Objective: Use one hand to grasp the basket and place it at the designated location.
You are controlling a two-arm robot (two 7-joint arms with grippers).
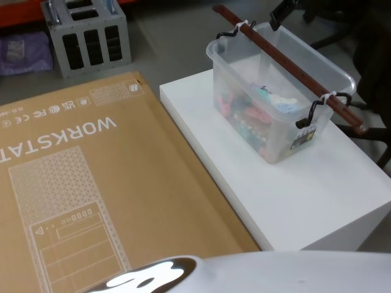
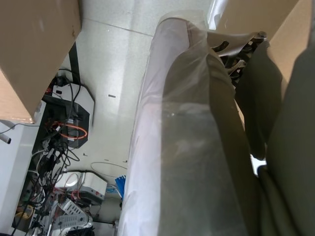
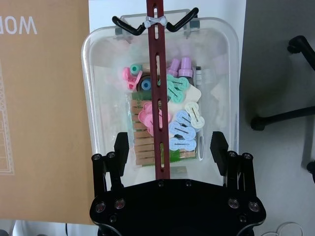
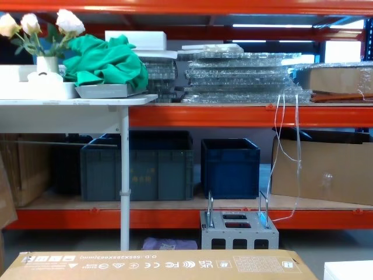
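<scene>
The basket (image 1: 275, 104) is a translucent plastic bin standing on a white table (image 1: 342, 183), at the table's far side. Several coloured clips lie inside it (image 3: 167, 123). A thin reddish-brown bar handle (image 1: 287, 64) runs across its top on black hooks. My right gripper (image 3: 170, 147) hovers open above the near end of the bin, one finger on each side of the bar (image 3: 157, 88), touching nothing. In the head view it shows as a black shape (image 1: 282, 13) past the basket's far end. My left arm hangs low beside a cardboard box, over the floor.
A large flat cardboard box (image 1: 91, 183) lies against the table's left side. A small grey metal box (image 1: 88, 33) stands on the floor behind it. Dark blue crates (image 4: 230, 166) sit on the lower shelf of the orange shelving. A chair base (image 3: 290, 113) stands right of the table.
</scene>
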